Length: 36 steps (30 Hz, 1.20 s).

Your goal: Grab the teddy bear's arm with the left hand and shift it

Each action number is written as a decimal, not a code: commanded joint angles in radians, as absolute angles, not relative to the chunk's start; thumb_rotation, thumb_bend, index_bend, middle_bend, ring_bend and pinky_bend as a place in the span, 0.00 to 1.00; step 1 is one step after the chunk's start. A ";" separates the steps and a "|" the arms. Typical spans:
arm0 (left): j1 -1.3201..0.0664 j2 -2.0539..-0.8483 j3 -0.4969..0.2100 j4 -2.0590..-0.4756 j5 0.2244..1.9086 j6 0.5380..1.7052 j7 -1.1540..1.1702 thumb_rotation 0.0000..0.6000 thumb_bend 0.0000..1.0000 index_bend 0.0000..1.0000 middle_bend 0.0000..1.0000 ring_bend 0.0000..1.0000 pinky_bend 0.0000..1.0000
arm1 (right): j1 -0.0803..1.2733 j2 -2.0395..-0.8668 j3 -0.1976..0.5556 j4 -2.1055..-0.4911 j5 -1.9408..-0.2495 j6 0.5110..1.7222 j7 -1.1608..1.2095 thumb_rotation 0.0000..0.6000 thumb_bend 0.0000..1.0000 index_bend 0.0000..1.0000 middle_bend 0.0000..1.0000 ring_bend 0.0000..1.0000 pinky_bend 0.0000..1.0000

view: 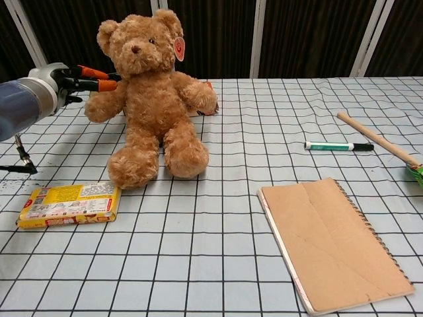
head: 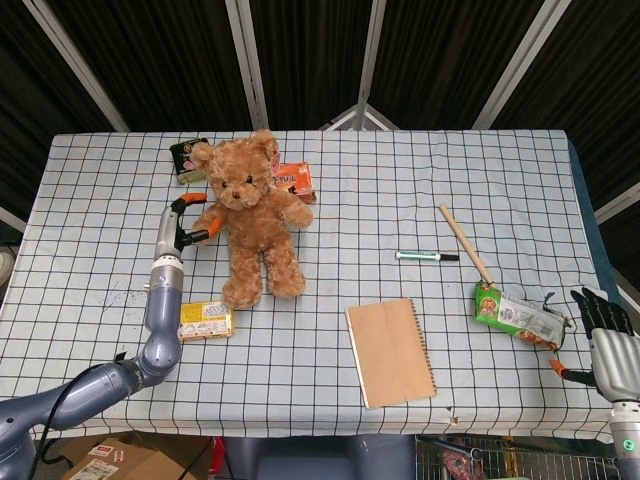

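Two hands in view. Left hand (view: 84,74), orange-tipped fingers spread beside the teddy bear's arm (view: 100,104), grasp not confirmed. Teddy bear (head: 248,214) sits upright, far left of table (head: 500,180); ear tag unreadable. Yellow packet (view: 69,203) print illegible. Right hand (head: 600,330) at table edge, empty, fingers apart.

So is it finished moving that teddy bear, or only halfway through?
Nearly finished, it seems. Done: the left hand has reached the teddy bear, its orange-tipped fingers at the bear's arm. In hand: the bear sits upright near the yellow packet; whether the fingers actually grip the arm is unclear from either view. Left: finishing letting go and drawing the hand away. The right hand waits at the table's edge.
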<state>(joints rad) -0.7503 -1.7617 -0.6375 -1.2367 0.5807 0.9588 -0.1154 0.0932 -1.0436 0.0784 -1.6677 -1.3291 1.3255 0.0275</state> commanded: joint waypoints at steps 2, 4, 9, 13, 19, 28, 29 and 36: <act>-0.706 -1.713 -0.612 -1.323 0.635 0.964 -0.143 1.00 0.39 0.29 0.22 0.00 0.00 | 0.093 -1.044 0.077 -1.666 -1.333 1.325 0.030 1.00 0.17 0.00 0.00 0.00 0.00; -0.668 -1.676 -0.595 -1.393 0.670 0.981 -0.158 1.00 0.38 0.29 0.22 0.00 0.00 | 0.094 -1.044 0.076 -1.668 -1.337 1.326 0.031 1.00 0.17 0.00 0.00 0.00 0.00; -0.548 -1.568 -0.540 -1.565 0.762 1.043 -0.200 1.00 0.39 0.29 0.22 0.00 0.00 | 0.095 -1.042 0.075 -1.670 -1.342 1.325 0.034 1.00 0.17 0.00 0.00 0.00 0.00; -0.433 -1.456 -0.476 -1.707 0.854 1.123 -0.210 1.00 0.38 0.29 0.22 0.00 0.00 | 0.093 -1.040 0.073 -1.672 -1.348 1.329 0.042 1.00 0.17 0.00 0.00 0.00 0.00; -0.272 -1.241 -0.289 -1.896 1.035 1.234 -0.073 1.00 0.39 0.29 0.22 0.00 0.00 | 0.090 -1.035 0.069 -1.682 -1.368 1.341 0.049 1.00 0.17 0.00 0.00 0.00 0.00; -0.075 -1.152 -0.071 -1.891 1.300 1.553 0.190 1.00 0.39 0.27 0.12 0.00 0.00 | 0.079 -1.030 0.063 -1.696 -1.397 1.373 0.044 1.00 0.17 0.00 0.00 0.00 0.00; -0.061 -1.159 -0.062 -1.873 1.322 1.572 0.170 1.00 0.39 0.27 0.11 0.00 0.00 | 0.077 -1.029 0.063 -1.698 -1.400 1.378 0.042 1.00 0.17 0.00 0.00 0.00 0.00; -0.035 -1.174 -0.043 -1.754 1.359 1.577 0.096 1.00 0.39 0.23 0.03 0.00 0.00 | 0.062 -1.024 0.060 -1.711 -1.425 1.419 0.033 1.00 0.17 0.00 0.00 0.00 0.00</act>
<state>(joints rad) -0.0417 -1.1724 -0.0523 -1.7805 1.3423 1.5790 0.1191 0.0644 -1.0246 0.0608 -1.7094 -1.4224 1.4155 0.0349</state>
